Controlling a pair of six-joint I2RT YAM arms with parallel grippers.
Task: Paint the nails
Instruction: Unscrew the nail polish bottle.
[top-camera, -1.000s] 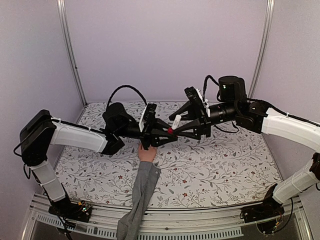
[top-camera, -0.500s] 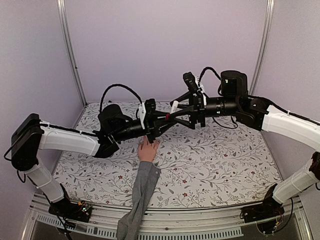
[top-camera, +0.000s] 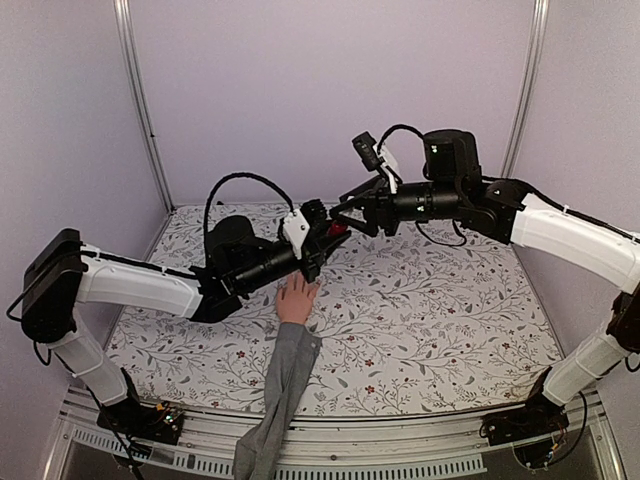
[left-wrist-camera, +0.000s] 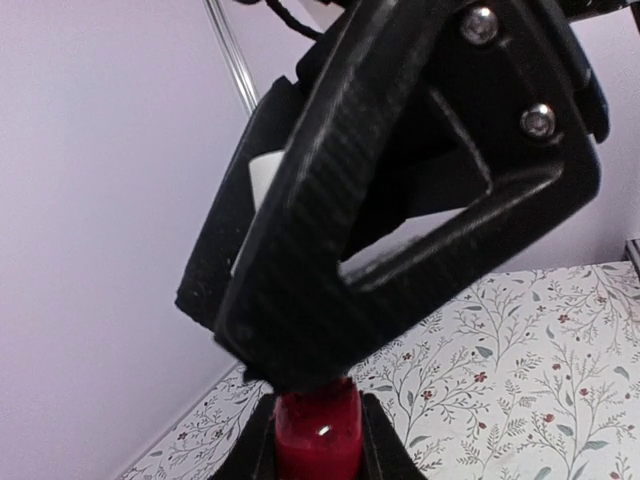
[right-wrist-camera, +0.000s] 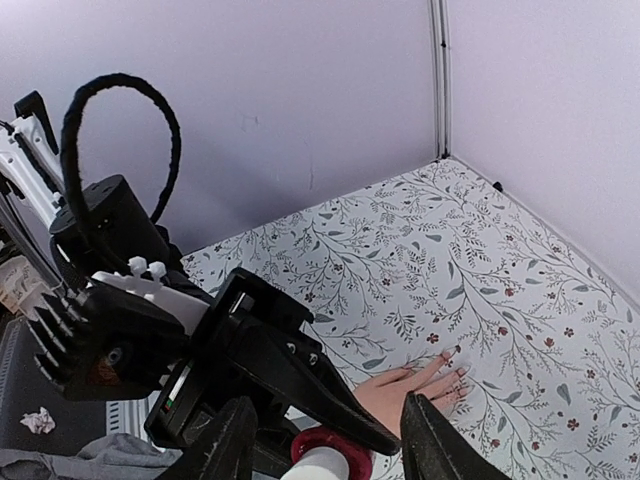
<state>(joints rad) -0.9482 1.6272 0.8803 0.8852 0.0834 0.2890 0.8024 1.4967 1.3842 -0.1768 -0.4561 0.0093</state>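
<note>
The peach mannequin hand (top-camera: 297, 298) lies flat on the flowered table, its grey sleeve (top-camera: 278, 385) running to the near edge. Its nails (right-wrist-camera: 455, 358) show faint red at the fingertips. Above and behind the hand, my left gripper (top-camera: 331, 232) is shut on the small red polish bottle (left-wrist-camera: 318, 438). My right gripper (top-camera: 346, 212) meets it from the right. In the right wrist view its fingers (right-wrist-camera: 228, 445) stand apart on either side of the bottle's white cap (right-wrist-camera: 325, 466), with a gap on each side. In the left wrist view a black right finger (left-wrist-camera: 400, 190) hides the bottle's top.
The flowered tablecloth (top-camera: 430, 320) covers the table, with lilac walls behind and at both sides. Metal posts (top-camera: 140, 100) stand in the back corners. Both arms cross above the middle of the table, over the mannequin hand's fingers.
The left gripper moved the bottle level toward the back of the table. The right gripper moved back too, staying at the bottle's cap. Its jaws narrowed.
</note>
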